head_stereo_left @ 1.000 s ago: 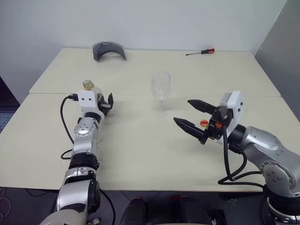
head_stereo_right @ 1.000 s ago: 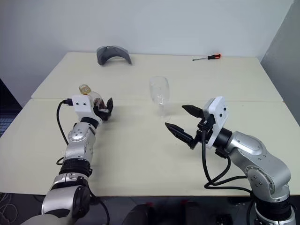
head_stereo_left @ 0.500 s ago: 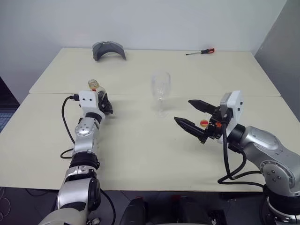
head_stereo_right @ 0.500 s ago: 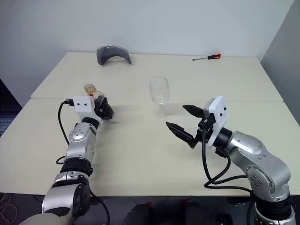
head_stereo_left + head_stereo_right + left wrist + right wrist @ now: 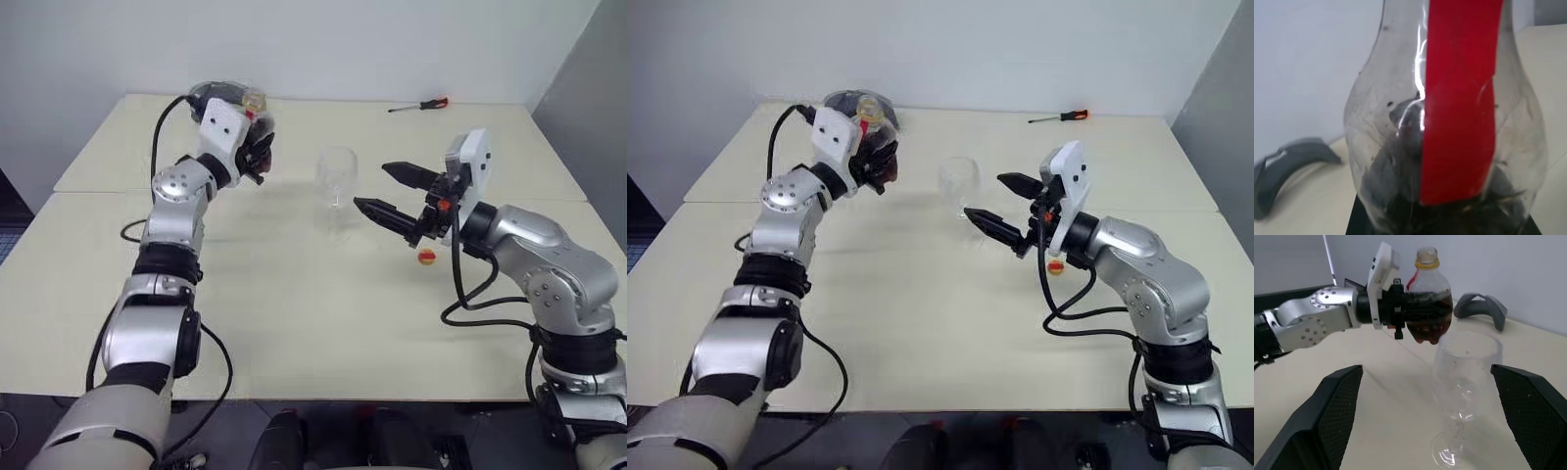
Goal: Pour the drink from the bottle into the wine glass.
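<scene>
Bottle held aloft beside the wine glass

The left pincer (image 5: 1400, 308) pinches the bottle (image 5: 1428, 298) upright above the worktop (image 5: 294, 313); the right pincer (image 5: 390, 192) is spread, flanking the empty wine glass (image 5: 335, 194).

We are seeing silver jointed metal arms (image 5: 174, 201) trailing black cables (image 5: 470, 294), wearing white wrist housings (image 5: 221, 125) and black textured fingers (image 5: 1334, 406).

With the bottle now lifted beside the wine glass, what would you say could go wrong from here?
1. The bottle has no cap and hangs off the table in the left hand; tilting early could spill the drink short of the wine glass.
2. The open right hand sits close to the glass; a nudge might topple it on its thin stem.
3. The glass's mouth is small, so a fast pour may splash.
</scene>
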Controlling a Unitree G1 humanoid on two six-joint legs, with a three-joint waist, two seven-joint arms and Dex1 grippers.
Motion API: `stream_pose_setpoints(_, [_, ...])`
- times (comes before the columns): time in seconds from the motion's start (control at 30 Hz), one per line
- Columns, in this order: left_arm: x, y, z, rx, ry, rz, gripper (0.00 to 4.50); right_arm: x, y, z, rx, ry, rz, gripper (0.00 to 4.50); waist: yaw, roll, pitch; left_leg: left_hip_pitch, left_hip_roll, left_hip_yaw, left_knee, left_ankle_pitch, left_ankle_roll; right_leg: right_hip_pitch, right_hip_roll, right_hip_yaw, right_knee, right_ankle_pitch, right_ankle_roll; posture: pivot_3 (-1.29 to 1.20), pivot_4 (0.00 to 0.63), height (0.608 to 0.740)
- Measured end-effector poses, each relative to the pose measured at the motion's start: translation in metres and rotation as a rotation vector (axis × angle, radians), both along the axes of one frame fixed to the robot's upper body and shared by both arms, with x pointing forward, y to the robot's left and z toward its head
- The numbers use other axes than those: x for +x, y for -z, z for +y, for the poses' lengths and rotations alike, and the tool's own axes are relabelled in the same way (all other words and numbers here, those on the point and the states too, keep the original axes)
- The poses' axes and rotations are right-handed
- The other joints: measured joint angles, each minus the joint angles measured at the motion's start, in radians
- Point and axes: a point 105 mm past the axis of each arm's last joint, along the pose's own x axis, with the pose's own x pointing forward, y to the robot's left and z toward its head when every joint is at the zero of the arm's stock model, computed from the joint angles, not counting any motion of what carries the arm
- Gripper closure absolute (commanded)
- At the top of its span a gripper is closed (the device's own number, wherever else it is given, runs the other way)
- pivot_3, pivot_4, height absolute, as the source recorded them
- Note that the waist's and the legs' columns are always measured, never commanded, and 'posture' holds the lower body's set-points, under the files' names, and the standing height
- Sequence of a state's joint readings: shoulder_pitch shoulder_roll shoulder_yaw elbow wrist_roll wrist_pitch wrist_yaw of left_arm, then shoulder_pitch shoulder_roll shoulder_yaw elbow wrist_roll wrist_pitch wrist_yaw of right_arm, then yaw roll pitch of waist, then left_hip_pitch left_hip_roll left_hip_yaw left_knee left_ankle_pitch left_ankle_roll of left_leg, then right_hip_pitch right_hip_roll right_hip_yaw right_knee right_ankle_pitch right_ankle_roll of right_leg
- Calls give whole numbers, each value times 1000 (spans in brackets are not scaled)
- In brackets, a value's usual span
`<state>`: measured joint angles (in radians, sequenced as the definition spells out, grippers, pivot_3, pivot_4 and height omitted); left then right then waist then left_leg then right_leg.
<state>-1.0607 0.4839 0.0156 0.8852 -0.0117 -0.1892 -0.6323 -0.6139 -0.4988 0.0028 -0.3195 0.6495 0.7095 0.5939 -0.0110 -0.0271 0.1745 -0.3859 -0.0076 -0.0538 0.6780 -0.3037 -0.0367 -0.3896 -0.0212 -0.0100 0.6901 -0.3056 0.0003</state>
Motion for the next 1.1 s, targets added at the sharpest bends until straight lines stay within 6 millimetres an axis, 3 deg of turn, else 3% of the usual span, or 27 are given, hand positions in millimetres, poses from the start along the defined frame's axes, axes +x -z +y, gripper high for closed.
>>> stream_pose_setpoints(0.1, [1,4,-5,117,35,-1,3551,10,1,2,5,8,3,0,-5,0,0,-4,0,0,0,0,0,-3,0,0,1,0,0,0,150,740])
stream_pose_setpoints(0.2, [2,-6,-12,196,67,-43,3551,14,-2,6,9,6,-20,0,-9,0,0,-16,0,-1,4,0,0,-17,0,0,8,0,0,0,150,740])
stream_pose_setpoints(0.33, [1,-18,-17,268,88,-101,3551,16,1,9,-2,8,-23,0,-15,0,0,-16,0,0,4,1,-1,-17,-1,0,8,0,0,0,150,740])
stream_pose_setpoints(0.77, [-1,-24,-29,433,127,-174,3551,29,-9,23,42,41,-50,0,-21,0,0,-15,0,1,4,1,0,-18,-1,0,9,0,0,0,150,740])
stream_pose_setpoints(1.1, [0,-24,-23,512,106,-189,3551,34,-12,30,68,67,-83,0,-21,0,0,-15,0,1,4,1,-1,-18,-1,0,10,0,0,0,150,740])
